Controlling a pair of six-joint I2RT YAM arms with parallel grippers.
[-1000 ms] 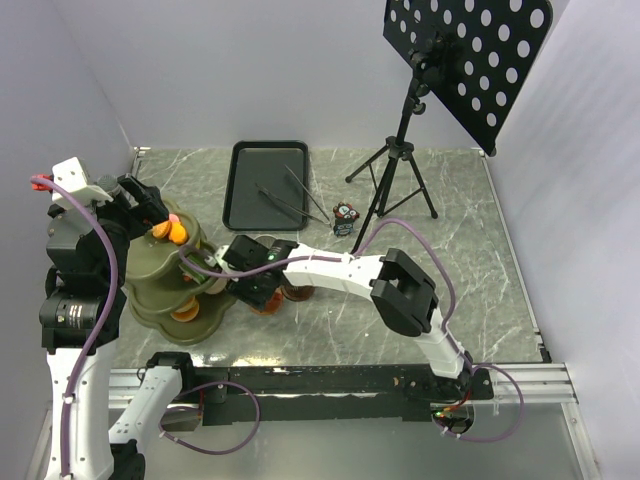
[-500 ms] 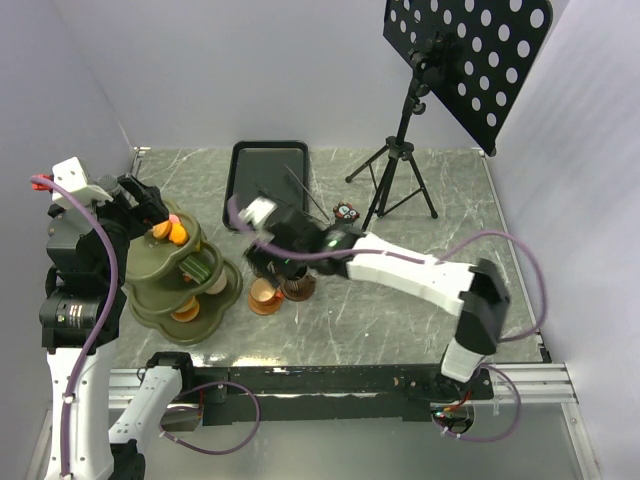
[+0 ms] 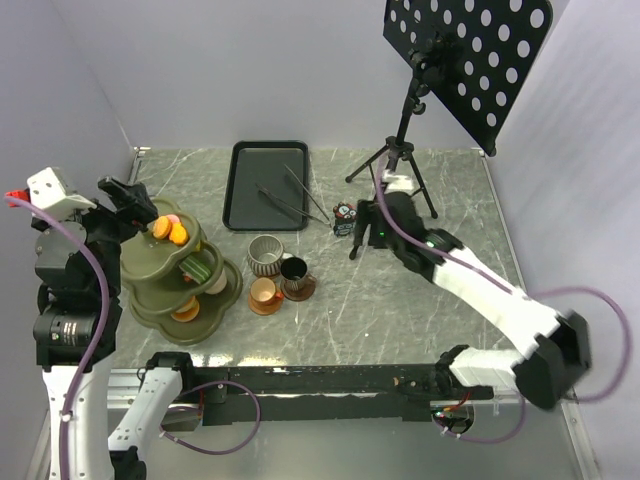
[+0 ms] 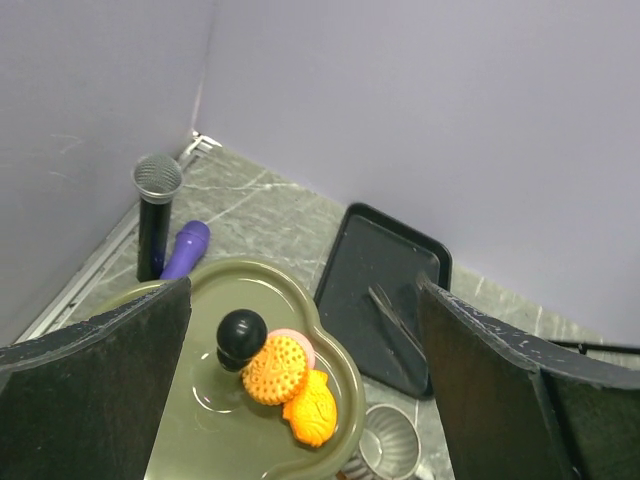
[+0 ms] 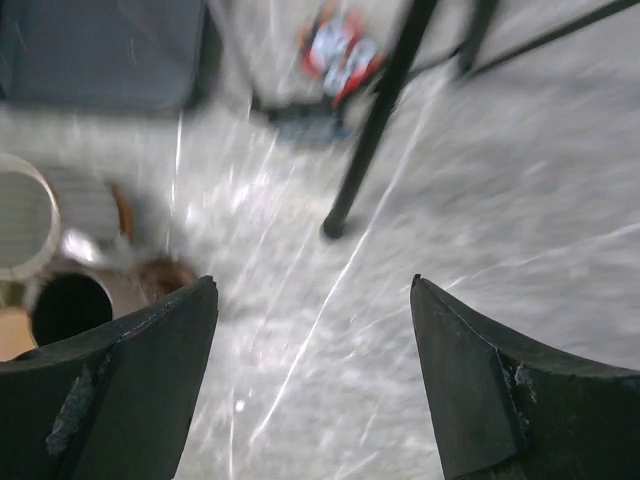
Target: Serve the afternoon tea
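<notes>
Top external — right arm (image 3: 470, 285) stretched out near tripod (image 3: 401, 150), both arms' jaws apart.

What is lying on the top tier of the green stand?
Beside the black knob lie a round orange pastry, a fish-shaped orange pastry and a pink pastry. The round one covers most of the pink one, so its shape cannot be told.
</notes>
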